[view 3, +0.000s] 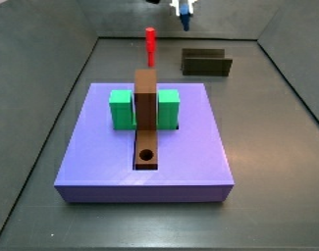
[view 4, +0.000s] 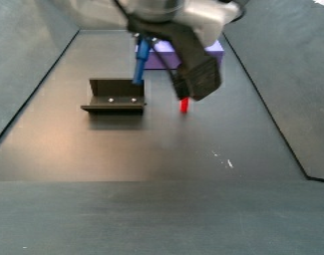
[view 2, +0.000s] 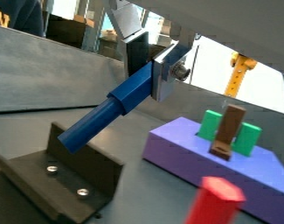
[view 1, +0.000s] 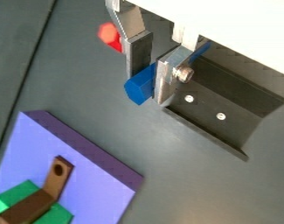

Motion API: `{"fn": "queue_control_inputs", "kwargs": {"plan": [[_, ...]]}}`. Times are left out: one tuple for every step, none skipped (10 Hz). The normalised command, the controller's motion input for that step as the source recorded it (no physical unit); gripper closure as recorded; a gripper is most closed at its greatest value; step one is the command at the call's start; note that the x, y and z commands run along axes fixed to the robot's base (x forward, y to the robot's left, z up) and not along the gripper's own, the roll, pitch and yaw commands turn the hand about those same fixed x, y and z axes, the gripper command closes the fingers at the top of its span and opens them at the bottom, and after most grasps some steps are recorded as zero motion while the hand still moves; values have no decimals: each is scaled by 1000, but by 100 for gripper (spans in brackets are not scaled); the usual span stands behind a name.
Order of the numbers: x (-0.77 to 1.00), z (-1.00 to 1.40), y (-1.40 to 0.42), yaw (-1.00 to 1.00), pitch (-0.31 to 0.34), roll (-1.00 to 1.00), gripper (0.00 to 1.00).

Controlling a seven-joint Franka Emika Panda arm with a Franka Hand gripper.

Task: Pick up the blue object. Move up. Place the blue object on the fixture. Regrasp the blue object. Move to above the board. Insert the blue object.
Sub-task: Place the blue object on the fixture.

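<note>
Gripper (view 3: 185, 8) holds blue object (view 3: 185, 17) (above fixture (view 3: 206, 63)) — airborne.

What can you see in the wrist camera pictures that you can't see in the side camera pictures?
Only the wrist views show the claw's silver fingers clamped on the blue object up close. Only a side view shows the whole board. Both kinds show the blue object held in the air, the fixture, the board and the red peg.
</note>
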Motion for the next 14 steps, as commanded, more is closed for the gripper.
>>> {"fn": "queue_control_inputs", "kwargs": {"plan": [[1000, -274, 74, 40, -37, 0, 100], [1000, -280, 71, 43, -23, 0, 100], [1000, -289, 63, 49, -23, -9, 100], [1000, -334, 0, 31, -20, 0, 100], [937, -394, -114, 14, -46, 0, 100], [891, -229, -334, 6, 0, 6, 100], [886, -226, -366, 29, 51, 89, 100], [737, -243, -189, 63, 106, 123, 100], [531, -260, 0, 146, 166, 277, 100], [303, -246, 0, 266, 186, 351, 100], [177, -309, -140, 371, 149, 226, 100], [20, -340, -157, 194, 126, 0, 100], [286, -217, -343, 226, 503, 40, 100], [423, -191, -246, 83, 811, 80, 100]]}}
